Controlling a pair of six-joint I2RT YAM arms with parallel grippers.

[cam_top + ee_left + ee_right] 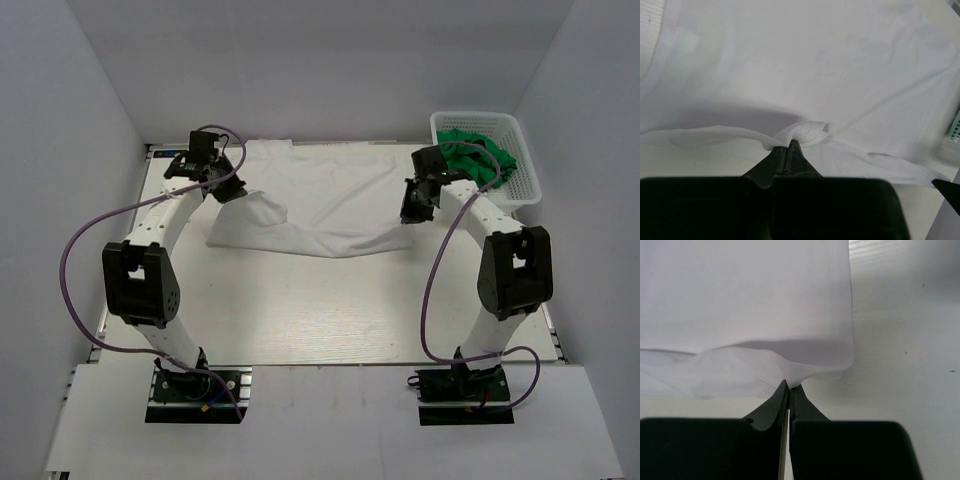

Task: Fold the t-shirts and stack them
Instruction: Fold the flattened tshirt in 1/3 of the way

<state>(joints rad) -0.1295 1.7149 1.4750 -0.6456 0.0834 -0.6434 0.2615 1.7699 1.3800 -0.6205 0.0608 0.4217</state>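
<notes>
The plain white t-shirt [320,200] lies spread at the far middle of the table, its near edge lifted at both ends. My left gripper [228,192] is shut on a bunched fold of the white t-shirt [800,131] at its near left corner. My right gripper [412,214] is shut on the shirt's near right edge [805,375]. The cloth sags to the table between the two grippers. Green t-shirts [484,155] lie crumpled inside the basket at the far right.
A white plastic lattice basket [520,185] stands at the far right corner, just right of my right arm; its edge shows in the left wrist view [954,132]. Grey walls enclose the table on the left, back and right. Bare tabletop [320,310] lies in front of the shirt.
</notes>
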